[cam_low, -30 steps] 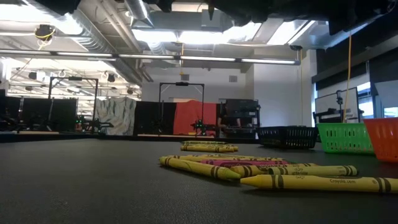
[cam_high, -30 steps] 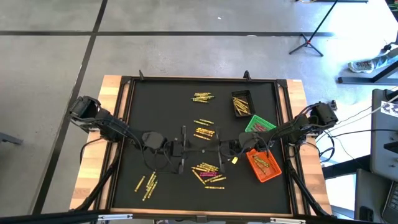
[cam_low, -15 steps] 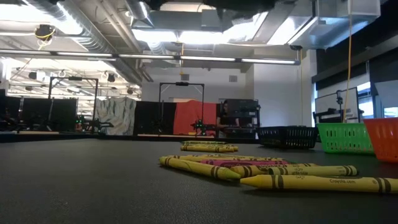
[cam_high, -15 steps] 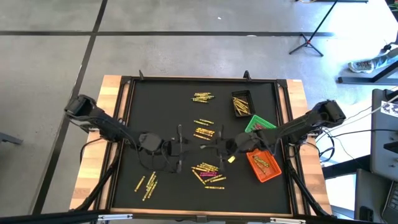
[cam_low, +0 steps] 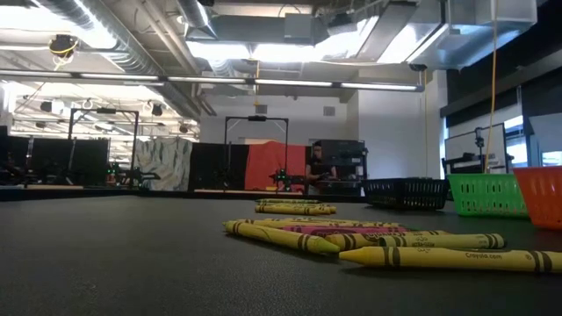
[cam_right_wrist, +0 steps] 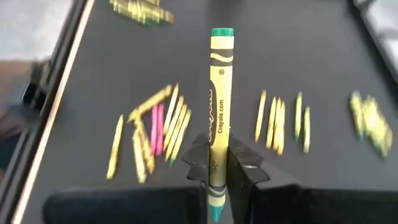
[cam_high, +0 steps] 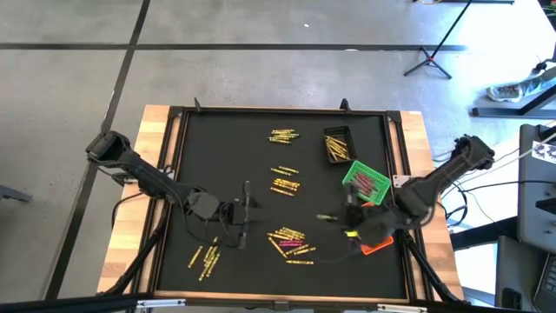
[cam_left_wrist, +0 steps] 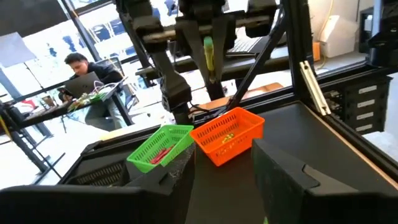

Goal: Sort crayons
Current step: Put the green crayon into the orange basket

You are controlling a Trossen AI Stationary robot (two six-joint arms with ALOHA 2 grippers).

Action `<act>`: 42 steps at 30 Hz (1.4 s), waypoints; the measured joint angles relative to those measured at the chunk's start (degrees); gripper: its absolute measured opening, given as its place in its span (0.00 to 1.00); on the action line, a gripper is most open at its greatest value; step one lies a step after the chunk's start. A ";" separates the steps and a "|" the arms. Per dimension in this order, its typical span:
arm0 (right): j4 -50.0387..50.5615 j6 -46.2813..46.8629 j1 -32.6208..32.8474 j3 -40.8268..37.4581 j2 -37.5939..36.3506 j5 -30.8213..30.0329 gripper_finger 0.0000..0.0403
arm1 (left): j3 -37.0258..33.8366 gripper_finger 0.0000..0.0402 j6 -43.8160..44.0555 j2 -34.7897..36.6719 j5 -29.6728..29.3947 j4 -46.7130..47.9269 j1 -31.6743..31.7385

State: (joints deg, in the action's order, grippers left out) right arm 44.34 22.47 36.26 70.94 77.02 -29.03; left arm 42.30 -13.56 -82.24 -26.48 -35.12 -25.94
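Right gripper (cam_right_wrist: 217, 163) clamped on slim yellow green-tipped wax crayon (cam_right_wrist: 219, 106), at four o'clock of black mat (cam_high: 217, 148), beside orange mesh bin (cam_high: 375, 247). Left gripper (cam_high: 246, 211) spread wide, empty, nine o'clock.

Yellow-wrapped crayon (cam_right_wrist: 219, 112) with green tip and black wavy bands; loose crayons (cam_high: 289, 238) yellow, some magenta; bins black (cam_high: 339, 145), green (cam_high: 365, 181), orange (cam_left_wrist: 226, 136); black mat (cam_high: 226, 148).
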 joint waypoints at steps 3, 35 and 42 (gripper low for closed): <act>8.29 10.14 3.79 -0.69 -0.68 0.34 0.06 | 0.00 0.35 0.02 0.00 0.21 0.07 0.02; 24.43 55.49 18.46 -16.35 -0.73 14.25 0.05 | 0.00 0.35 1.49 -0.04 -1.38 0.18 2.08; 19.76 56.77 16.46 -18.60 -0.55 13.89 0.04 | 0.00 0.35 1.51 -0.04 -1.36 0.20 2.08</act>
State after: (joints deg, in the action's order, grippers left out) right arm 64.10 79.24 52.72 52.34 76.47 -15.15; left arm 42.30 -12.05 -82.28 -27.83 -34.92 -23.86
